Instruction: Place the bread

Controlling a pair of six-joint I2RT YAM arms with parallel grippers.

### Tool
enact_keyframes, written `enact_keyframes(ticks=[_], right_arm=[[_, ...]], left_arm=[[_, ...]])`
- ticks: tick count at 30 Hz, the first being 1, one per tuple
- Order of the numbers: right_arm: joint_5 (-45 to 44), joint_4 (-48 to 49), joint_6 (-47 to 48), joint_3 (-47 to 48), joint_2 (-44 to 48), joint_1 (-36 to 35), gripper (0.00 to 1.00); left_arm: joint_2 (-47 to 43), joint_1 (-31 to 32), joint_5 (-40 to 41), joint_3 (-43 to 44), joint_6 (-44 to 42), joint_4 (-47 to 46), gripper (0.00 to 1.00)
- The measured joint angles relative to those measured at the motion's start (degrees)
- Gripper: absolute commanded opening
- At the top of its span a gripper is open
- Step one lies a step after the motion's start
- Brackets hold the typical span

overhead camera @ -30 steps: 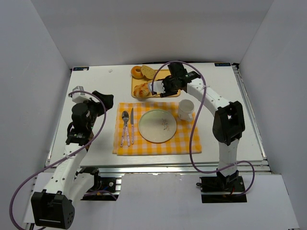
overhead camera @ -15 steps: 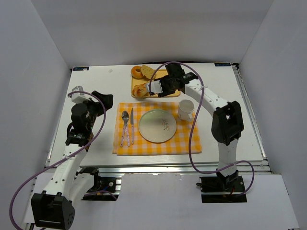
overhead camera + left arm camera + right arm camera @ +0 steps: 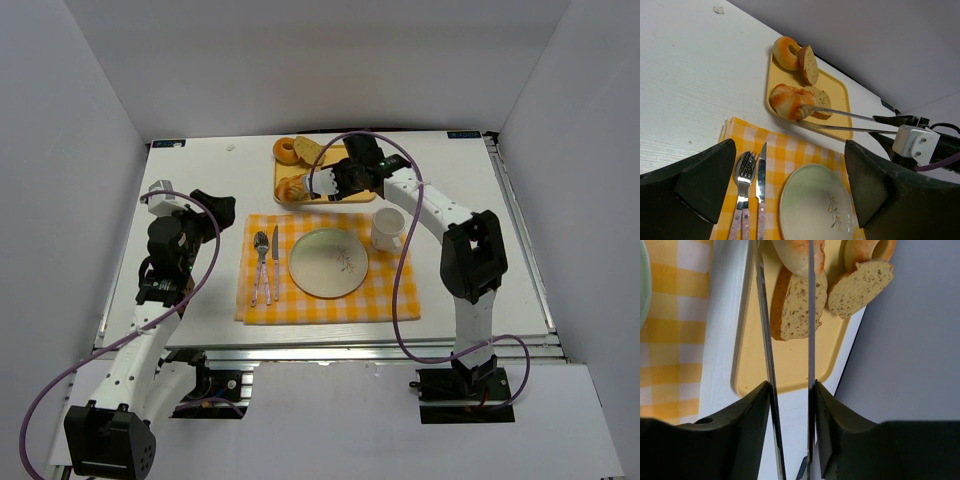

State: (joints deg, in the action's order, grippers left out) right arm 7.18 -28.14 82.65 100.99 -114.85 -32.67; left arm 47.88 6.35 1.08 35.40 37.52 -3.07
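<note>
Worktop: white point(image 3: 200, 165), shut in by pale panels on three sides.
Right tool point(image 3: 803, 114): held low over the yellow tray point(image 3: 840, 90). Its two long thin fingers point(image 3: 810, 315) stand apart with the end of the bread point(image 3: 785, 99) between them — whether they press on it I cannot tell.
Bread: a small golden-brown bun in the tray's near-left corner, touching a seeded slice point(image 3: 821, 99) beside it.
Tray: at the far side of the worktop. A ring-shaped bread point(image 3: 786, 52) and a second seeded slice point(image 3: 809, 64) lie at its far-left corner.
Placemat point(image 3: 785, 145): yellow check cloth just nearer than the tray. It carries a pale plate point(image 3: 810, 210) in the middle, a fork point(image 3: 740, 175) and knife point(image 3: 761, 175) side by side on the left, and a white mug point(image 3: 388, 228) at the far right corner.
Left tool point(image 3: 788, 170): spread wide and gripping nothing — well apart from the tray, over the worktop's left side.
</note>
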Motion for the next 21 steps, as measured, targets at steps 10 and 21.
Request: enact_keyframes(ticks=[10,21], right_arm=[[-0.7,1.3,-0.1,-0.7,0.0,-0.1,0.22],[0.1,1.2,-1.6,-0.7,0.0,0.0,0.09]], left_arm=[[0.0,0.0,0.0,0.0,0.0,0.1,0.98],[-0.7,0.0,0.0,0.0,0.0,1.2,0.98]])
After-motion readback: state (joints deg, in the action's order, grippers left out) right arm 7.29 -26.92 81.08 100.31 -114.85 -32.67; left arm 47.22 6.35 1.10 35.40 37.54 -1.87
